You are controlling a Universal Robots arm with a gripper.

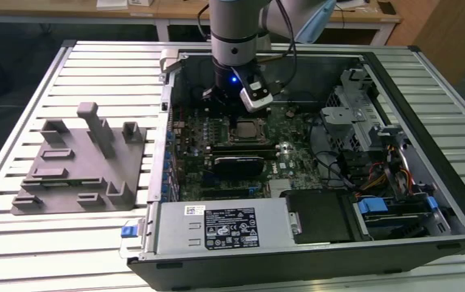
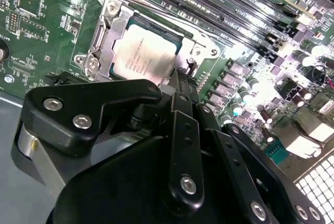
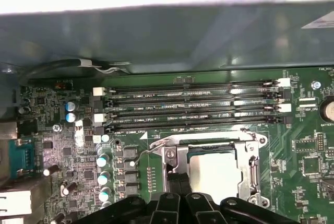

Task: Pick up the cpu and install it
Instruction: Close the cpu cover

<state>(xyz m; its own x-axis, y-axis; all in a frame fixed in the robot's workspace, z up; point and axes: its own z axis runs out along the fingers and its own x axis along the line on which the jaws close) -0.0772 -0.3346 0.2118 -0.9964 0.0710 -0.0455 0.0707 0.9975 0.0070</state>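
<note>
The cpu (image 2: 143,54), a small square chip with a pale silver top, lies flat in the metal-framed socket (image 2: 104,36) on the green motherboard. The exterior view shows the cpu (image 1: 247,129) near the middle of the open computer case. My gripper (image 2: 180,78) hangs just above the socket's edge beside the chip. Its two black fingertips (image 3: 175,182) are pressed together and hold nothing. In the exterior view the gripper (image 1: 222,97) sits under the grey arm, over the back part of the board.
Several memory slots (image 3: 193,106) run beside the socket. A black ribbed module (image 1: 239,164) lies in front of it. The case also holds a power supply (image 1: 216,225) and a drive cage (image 1: 362,115). A large grey plastic block (image 1: 78,161) stands on the slatted table at the exterior view's left.
</note>
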